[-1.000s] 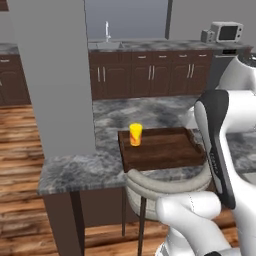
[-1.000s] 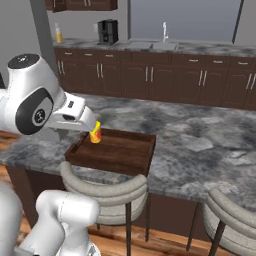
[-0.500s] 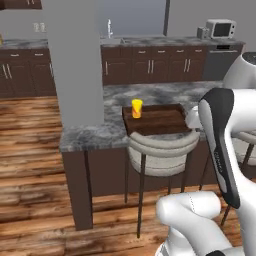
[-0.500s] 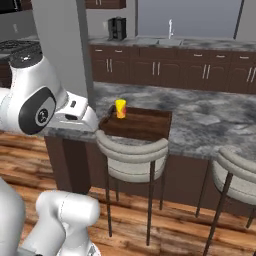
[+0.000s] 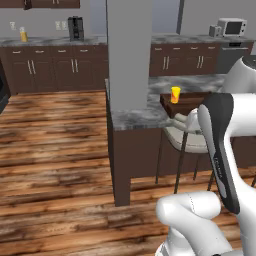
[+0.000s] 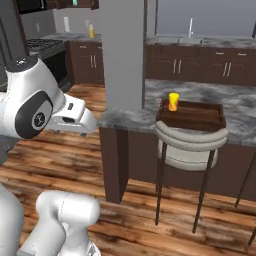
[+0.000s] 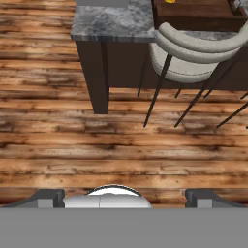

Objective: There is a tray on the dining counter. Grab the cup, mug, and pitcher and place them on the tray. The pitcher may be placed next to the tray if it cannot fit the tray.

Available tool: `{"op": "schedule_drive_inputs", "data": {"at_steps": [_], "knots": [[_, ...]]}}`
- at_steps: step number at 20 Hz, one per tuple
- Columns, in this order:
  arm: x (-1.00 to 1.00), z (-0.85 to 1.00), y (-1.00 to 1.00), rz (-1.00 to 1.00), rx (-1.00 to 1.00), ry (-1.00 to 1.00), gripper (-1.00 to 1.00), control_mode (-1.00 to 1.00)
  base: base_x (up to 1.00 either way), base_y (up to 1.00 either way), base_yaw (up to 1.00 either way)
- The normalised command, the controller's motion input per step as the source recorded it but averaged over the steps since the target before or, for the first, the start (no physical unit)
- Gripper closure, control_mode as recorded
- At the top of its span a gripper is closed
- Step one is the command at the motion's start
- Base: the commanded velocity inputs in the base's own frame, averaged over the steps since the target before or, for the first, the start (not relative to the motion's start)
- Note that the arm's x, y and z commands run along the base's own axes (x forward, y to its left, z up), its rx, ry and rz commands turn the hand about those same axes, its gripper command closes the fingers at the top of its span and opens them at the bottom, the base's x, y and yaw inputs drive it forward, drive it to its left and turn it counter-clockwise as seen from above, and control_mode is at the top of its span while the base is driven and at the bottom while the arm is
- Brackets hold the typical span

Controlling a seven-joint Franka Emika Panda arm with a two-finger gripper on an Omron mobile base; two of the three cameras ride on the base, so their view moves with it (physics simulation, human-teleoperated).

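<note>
Your end effector (image 7: 124,197) is hanging wide open and empty; one cup (image 6: 173,101) is standing on one tray (image 6: 197,115), well beyond it on the desk (image 6: 125,117).

A home kitchen: dark cabinets (image 5: 55,67) upper left, microwave (image 5: 231,26) upper right, stove (image 6: 47,52), sink tap (image 6: 190,27), bar stool (image 6: 187,150).

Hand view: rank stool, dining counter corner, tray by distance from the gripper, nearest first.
From the open gripper, high over the wood floor:
1. Stool: upper right, its grey backrest on the near side of the counter.
2. Dining counter: its marbled corner, upper middle.
3. Tray: top right on the counter, behind the stool, with the cup at its far edge.
</note>
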Motion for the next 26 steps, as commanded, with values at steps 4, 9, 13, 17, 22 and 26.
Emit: {"op": "schedule_drive_inputs", "data": {"at_steps": [4,9,13,17,22,26], "knots": [[0.00,0.00,0.00,0.00,0.00,0.00,-1.00,1.00,0.00,1.00,0.00],[0.00,0.00,0.00,0.00,0.00,0.00,-1.00,1.00,0.21,1.00,0.00],[0.00,0.00,0.00,0.00,0.00,0.00,-1.00,1.00,0.60,1.00,0.00],[0.00,0.00,0.00,0.00,0.00,0.00,-1.00,1.00,0.97,1.00,0.00],[0.00,0.00,0.00,0.00,0.00,0.00,-1.00,1.00,1.00,1.00,-0.06],[0.00,0.00,0.00,0.00,0.00,0.00,-1.00,1.00,1.00,0.76,-0.14]]}}
